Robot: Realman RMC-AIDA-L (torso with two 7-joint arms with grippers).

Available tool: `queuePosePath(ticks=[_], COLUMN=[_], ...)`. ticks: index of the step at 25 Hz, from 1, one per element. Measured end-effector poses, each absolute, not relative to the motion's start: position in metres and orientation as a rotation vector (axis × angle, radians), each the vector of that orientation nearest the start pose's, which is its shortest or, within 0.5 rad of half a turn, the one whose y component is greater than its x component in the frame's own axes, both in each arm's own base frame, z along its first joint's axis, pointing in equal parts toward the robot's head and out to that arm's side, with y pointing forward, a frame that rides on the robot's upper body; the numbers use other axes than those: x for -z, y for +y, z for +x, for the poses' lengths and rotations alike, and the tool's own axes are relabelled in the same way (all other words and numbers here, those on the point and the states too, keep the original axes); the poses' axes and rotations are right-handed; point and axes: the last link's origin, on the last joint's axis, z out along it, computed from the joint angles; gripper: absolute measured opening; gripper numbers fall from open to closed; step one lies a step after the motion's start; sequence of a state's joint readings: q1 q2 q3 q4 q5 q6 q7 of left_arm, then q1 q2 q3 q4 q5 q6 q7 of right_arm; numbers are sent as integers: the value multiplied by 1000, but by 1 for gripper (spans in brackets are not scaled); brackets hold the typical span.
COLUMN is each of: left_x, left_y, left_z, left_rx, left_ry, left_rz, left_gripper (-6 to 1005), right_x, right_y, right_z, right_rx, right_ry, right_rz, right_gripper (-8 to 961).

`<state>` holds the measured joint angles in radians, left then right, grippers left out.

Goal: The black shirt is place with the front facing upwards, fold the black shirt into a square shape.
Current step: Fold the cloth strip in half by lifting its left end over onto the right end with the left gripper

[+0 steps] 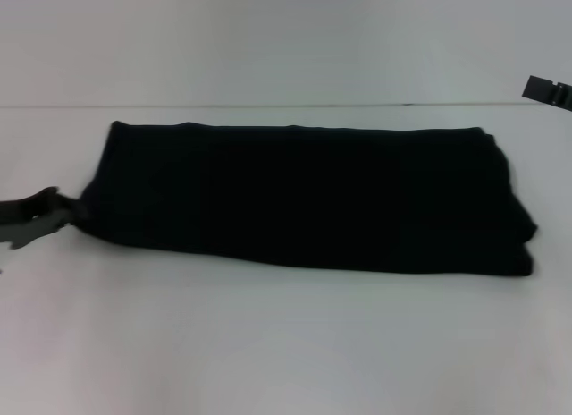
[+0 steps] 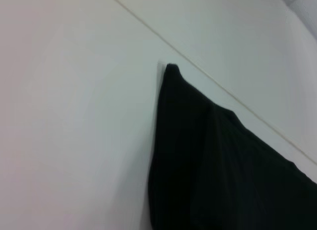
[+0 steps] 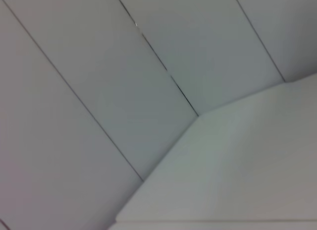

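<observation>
The shirt (image 1: 304, 200) lies on the white table (image 1: 286, 343), folded into a long band that runs from the robot's left to its right across the middle of the head view, with none of its lettering or neck label showing. Its far edge is nearly straight and lies close to the table's back edge; its near edge slants a little, sitting nearer the robot on the right. The right end looks thicker, with stacked layers rounding off at the corner, while the left end is flatter and comes to a blunt lower corner. The left gripper (image 1: 64, 211) is low over the table at that left end, its fingertips right at the shirt's lower left corner; the jaws are clenched on the cloth, where dark fingers meet dark fabric. The left wrist view shows the shirt (image 2: 218, 160) as a dark wedge with one raised, pointed corner and a fold line down its surface, lying on the pale table (image 2: 74, 116). The right gripper (image 1: 547, 90) is up at the far right edge of the head view, well apart from the shirt; its jaws cannot be made out. The right wrist view shows only the table (image 3: 237, 165) and a pale panelled wall (image 3: 99, 81) behind it
</observation>
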<state>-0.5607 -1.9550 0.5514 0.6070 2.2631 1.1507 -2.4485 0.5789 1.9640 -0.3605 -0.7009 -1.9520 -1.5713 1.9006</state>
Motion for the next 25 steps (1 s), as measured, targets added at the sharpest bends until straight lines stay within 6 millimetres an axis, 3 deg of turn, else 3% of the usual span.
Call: queuePosePath(ticks=[3,9,14,17,20,23,24,25], left_x=[-76,-131,-151,-147,-128,-86,-59,-47], left_y=[358,319,305,313,333,357,368,372], left_z=[-366,-413,-418,-393,-339,-275,-246,-233], left_rx=[588,671,704,835,1076,1219,1239,1238], left_ry=[-1831,-1763,-1745,-1735,-1695,-1659,-1650,-1643], left_rz=[-1704,-1524,-1512,-1621,-1851,-2091,-2194,-2239], left_gripper=[37,45,51,55,58,62,63,64], right_x=[-99,-87,-81,-81,-86,-93,-96,-100], right_y=[371,378,380,379,375,368,365,362], right_z=[273,263,256,257,262,267,270,273], right_rx=[-1092,-1133,-1144,-1140,-1129,-1127,-1122,-1116], right_ry=[1188,1193,1186,1175,1159,1138,1132,1127], right_rz=[-2219,-2214,-2231,-2238,-2240,-2254,-2259,-2263], right_gripper=[907,907,906,906,906,907,907,907])
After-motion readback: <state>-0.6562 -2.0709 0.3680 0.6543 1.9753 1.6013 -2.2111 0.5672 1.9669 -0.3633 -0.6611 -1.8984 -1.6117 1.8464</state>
